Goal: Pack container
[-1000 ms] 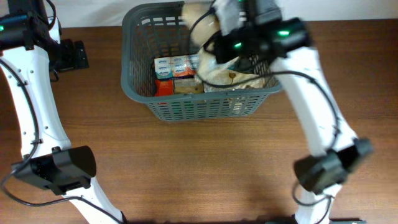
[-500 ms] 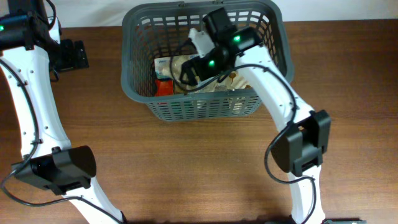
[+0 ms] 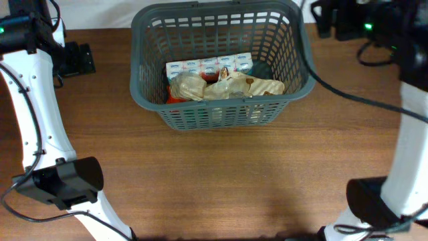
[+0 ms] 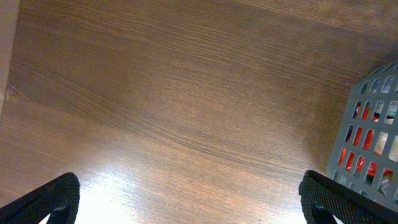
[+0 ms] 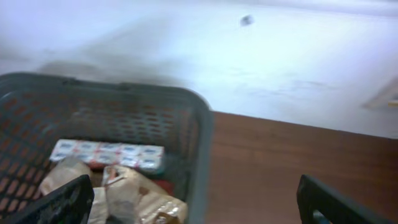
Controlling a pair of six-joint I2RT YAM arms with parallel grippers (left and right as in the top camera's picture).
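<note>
The container [image 3: 221, 118], a dark grey lattice basket, stands at the table's back centre. Inside lie a white-and-blue pack [image 3: 207, 65], beige crinkled bags [image 3: 231, 86] and a red item [image 3: 172, 99]. My right gripper [image 3: 326, 19] hangs open and empty just past the basket's right rear corner. In its wrist view the jaws [image 5: 199, 202] straddle the basket's rim [image 5: 202, 143], with the bags [image 5: 134, 199] below left. My left gripper [image 3: 79, 59] is open over bare wood left of the basket; the wide-apart fingers [image 4: 53, 199] hold nothing, and the basket's wall [image 4: 370, 130] shows at the right.
The wooden table [image 3: 234, 181] stretches in front of the basket. A white wall [image 5: 249, 56] rises right behind the table's far edge. The arm bases stand at the near left [image 3: 63, 181] and near right [image 3: 374, 201].
My right gripper opened, left a beige bag in the basket, and pulled up and out to the right rear corner. The left arm has not moved.
</note>
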